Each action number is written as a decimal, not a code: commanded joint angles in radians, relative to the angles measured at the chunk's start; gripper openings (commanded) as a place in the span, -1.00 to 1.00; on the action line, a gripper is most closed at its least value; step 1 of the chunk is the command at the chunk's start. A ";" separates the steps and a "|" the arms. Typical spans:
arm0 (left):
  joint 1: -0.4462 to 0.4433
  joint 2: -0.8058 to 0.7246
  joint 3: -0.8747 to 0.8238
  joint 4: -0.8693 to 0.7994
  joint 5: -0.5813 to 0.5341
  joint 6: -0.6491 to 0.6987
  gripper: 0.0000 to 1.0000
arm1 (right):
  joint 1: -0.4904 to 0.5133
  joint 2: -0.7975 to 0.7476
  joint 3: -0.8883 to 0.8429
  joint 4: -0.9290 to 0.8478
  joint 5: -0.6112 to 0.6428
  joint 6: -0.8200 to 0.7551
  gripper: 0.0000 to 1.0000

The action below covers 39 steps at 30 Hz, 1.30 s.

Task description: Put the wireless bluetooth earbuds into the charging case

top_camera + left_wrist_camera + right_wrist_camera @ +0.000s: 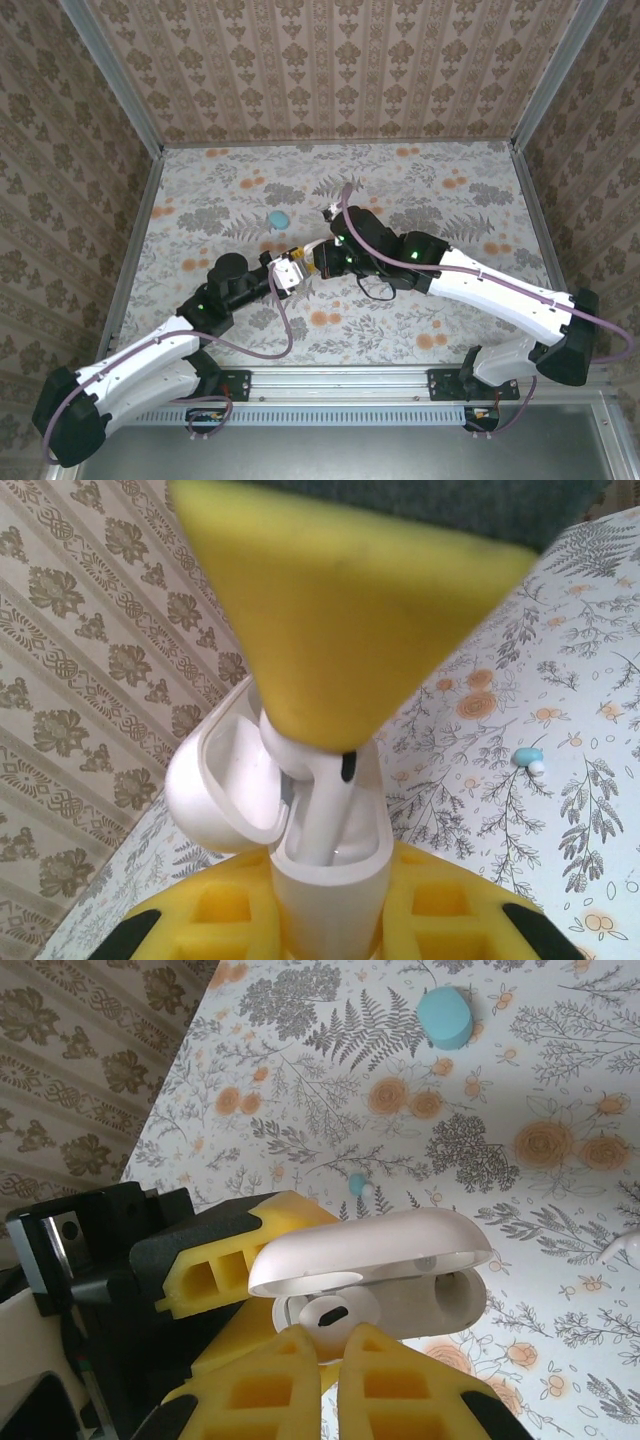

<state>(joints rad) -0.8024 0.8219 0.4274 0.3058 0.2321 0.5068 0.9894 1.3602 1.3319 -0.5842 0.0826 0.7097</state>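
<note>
Beige damask-patterned walls [330,70], grey-and-orange floral-printed tabletop [450,200], aluminium frame rails [340,380] along the edges

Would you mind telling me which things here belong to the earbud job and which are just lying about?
In the job:
- open white charging case, held by the left gripper
- white earbud, pinched by the right gripper

Lying about, likely:
- teal rounded piece
- small teal-and-white bud

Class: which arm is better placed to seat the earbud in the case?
Right: the right gripper grips the earbud, stem already in the open case, which the left gripper holds.
</note>
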 commanded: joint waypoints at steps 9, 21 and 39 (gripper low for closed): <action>0.010 0.001 0.033 0.030 0.023 -0.026 -1.00 | 0.003 -0.032 0.043 -0.037 0.030 -0.022 -0.83; 0.070 0.003 0.039 0.030 0.164 -0.102 -1.00 | -0.035 -0.064 0.053 -0.112 0.006 -0.126 -0.81; 0.231 0.093 0.114 0.001 0.656 -0.291 -1.00 | -0.067 -0.058 0.158 -0.273 -0.058 -0.573 -0.80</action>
<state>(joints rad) -0.5838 0.9104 0.4999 0.3019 0.7727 0.2607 0.9291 1.3212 1.4586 -0.8017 0.0402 0.2554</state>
